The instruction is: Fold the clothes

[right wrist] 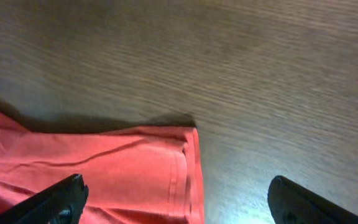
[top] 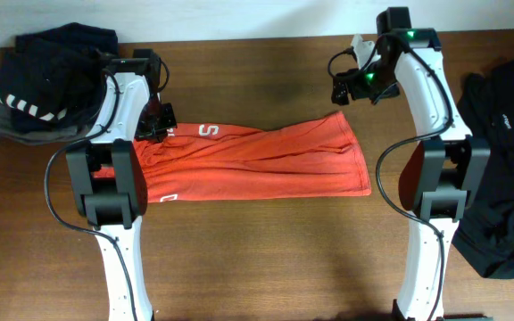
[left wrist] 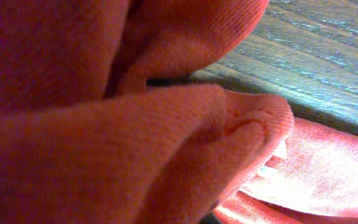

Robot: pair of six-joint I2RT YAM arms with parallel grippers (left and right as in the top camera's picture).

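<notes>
Shirt (top: 266,160) lies as long band, middle of surface (top: 266,259). Left tool (top: 161,123) clenched on its left end. Right tool (top: 346,89) released above far right corner. Advise: pinch all layers there, lift evenly.

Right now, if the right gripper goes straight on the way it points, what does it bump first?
Most likely the corner of the red shirt, lying just ahead between the open jaws of the right gripper. Bare table sits right beside that corner, and depth is hard to judge.
</notes>
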